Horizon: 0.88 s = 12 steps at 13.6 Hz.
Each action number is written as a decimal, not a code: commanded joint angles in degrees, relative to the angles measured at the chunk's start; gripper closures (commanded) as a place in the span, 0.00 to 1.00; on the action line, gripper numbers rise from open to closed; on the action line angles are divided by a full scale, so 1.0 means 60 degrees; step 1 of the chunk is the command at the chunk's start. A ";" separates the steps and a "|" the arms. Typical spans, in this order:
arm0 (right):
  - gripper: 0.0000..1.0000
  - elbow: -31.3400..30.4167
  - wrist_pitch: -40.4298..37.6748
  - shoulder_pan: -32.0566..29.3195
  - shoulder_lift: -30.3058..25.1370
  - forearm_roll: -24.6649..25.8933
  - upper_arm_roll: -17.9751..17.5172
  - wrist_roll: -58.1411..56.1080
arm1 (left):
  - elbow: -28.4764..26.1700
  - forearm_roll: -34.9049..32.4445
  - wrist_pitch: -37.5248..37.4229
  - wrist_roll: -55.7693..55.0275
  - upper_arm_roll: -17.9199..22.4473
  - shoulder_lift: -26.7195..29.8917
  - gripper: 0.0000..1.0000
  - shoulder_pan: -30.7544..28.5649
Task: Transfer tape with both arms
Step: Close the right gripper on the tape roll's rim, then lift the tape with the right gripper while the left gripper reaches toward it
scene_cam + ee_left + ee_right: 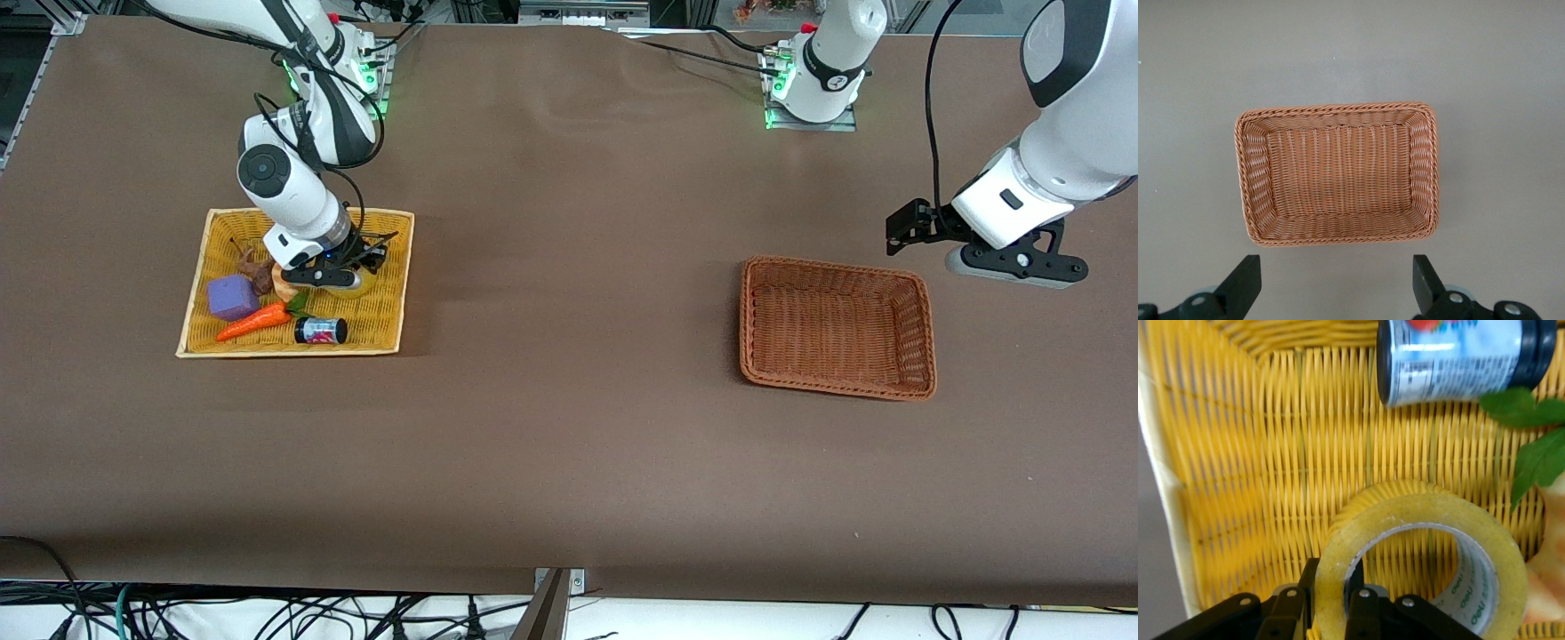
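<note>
Right wrist view shows the right gripper [1331, 593] pinching the tape [1421, 570] wall inside the yellow basket [391, 293], while the left gripper [1336, 283] waits wide open, holding nothing, above the brown basket [1425, 167].

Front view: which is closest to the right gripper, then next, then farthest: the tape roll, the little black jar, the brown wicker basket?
1. Translucent yellowish ring-shaped tape roll: the right gripper is shut on its wall, in the yellow woven tray.
2. Small black jar: same tray, nearer the front camera.
3. Brown wicker basket: toward the left arm's end of the table.
</note>
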<state>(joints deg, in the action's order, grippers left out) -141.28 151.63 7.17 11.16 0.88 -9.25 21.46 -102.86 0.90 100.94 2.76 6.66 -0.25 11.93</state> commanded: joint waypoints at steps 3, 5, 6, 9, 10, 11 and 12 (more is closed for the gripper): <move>1.00 0.2284 -0.3173 -0.0039 -0.0513 0.0074 -0.0406 0.0186 | 0.0077 -0.0224 -0.0124 0.0184 -0.0071 0.0012 0.00 -0.0099; 1.00 0.3881 -0.4524 0.0048 -0.0091 0.0088 -0.0990 0.1643 | 0.0077 -0.0224 -0.0124 0.0184 -0.0085 0.0012 0.00 -0.0099; 1.00 0.4541 -0.4733 0.0383 0.0289 0.0088 -0.1210 0.2537 | 0.0077 -0.0224 -0.0124 0.0184 -0.0071 0.0012 0.00 -0.0084; 1.00 0.6533 -0.4735 0.2182 0.1898 0.0307 -0.1227 0.5597 | 0.0063 -0.0224 -0.0124 0.0184 -0.0071 0.0012 0.00 -0.0099; 1.00 0.7294 -0.4735 0.2681 0.2484 0.0583 -0.1227 0.6506 | 0.0077 -0.0224 -0.0124 0.0199 -0.0071 -0.0002 0.00 -0.0099; 1.00 0.8041 -0.4735 0.3179 0.3143 0.0920 -0.1227 0.7429 | 0.0063 -0.0224 -0.0124 0.0184 -0.0071 0.0012 0.00 -0.0099; 1.00 0.8629 -0.4735 0.3561 0.3686 0.1155 -0.1227 0.8192 | 0.0063 -0.0224 -0.0124 0.0199 -0.0071 0.0012 0.00 -0.0099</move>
<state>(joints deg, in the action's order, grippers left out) -100.62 125.05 24.80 24.20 4.69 -16.99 62.58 -102.88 0.90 100.94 2.76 6.67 -0.26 11.88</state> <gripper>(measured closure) 0.789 0.000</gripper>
